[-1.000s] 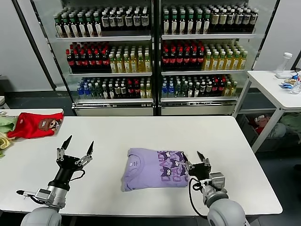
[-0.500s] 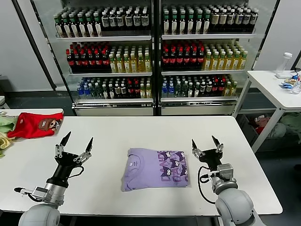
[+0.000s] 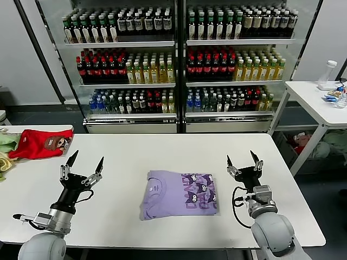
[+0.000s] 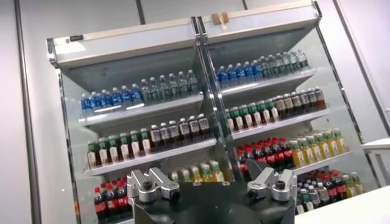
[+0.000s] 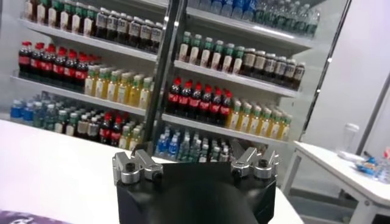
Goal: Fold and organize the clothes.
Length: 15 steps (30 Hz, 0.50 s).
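Observation:
The lavender T-shirt (image 3: 179,194) lies folded into a rectangle on the white table (image 3: 162,149), its dark purple print on the right half. My left gripper (image 3: 83,165) is open and empty, raised with fingers pointing forward, to the left of the shirt. My right gripper (image 3: 243,162) is open and empty, raised with fingers pointing forward, to the right of the shirt. Both wrist views look at the drink shelves, and a corner of the shirt (image 5: 18,217) shows in the right wrist view.
A red garment (image 3: 39,143) and green and yellow cloths (image 3: 5,147) lie at the table's far left. Glass-door drink coolers (image 3: 179,59) stand behind the table. A second white table (image 3: 320,100) with a bottle stands at the right.
My right gripper has let go of the shirt's right edge, risen and swung out to the right, fingers forward. My left gripper has drifted slightly left and back.

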Motion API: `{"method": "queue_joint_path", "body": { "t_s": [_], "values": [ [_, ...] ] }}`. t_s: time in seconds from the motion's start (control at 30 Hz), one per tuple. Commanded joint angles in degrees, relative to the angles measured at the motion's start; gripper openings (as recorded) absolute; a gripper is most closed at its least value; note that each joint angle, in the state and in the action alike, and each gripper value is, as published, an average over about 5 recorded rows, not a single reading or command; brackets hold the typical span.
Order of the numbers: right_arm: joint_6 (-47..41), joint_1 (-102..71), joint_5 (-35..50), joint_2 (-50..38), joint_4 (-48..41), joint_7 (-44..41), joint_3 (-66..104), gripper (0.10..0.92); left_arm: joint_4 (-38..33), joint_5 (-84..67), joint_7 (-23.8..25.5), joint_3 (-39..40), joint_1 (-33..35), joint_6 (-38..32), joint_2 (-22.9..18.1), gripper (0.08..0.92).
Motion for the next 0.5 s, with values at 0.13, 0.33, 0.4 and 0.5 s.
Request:
{"method": "queue_joint_path", "body": {
  "t_s": [0.13,0.33,0.4,0.5],
  "values": [
    [7.67,-0.06,-12.67,0.51,-3.75,-1.95,3.82,0.823,1.12,0.43,-0.87,0.84,-2.45,1.42,0.19,0.823],
    [8.35,0.36,-12.44,0.26,-4.64,-2.19,4.55,0.823,0.50,-0.03,-1.14,2.34,-2.91,1.21,-0.64,0.823],
    [8.36,0.68,-12.36,0.15,-4.98,-2.31,4.45,0.823,0.32,0.02,-1.13,2.46,-2.97,0.95,-0.77,0.823],
    [8.31,1.08,-12.32,0.17,-5.39,-2.42,4.16,0.823,0.46,0.29,-1.21,2.38,-3.10,0.77,-0.76,0.823]
  ]
}}
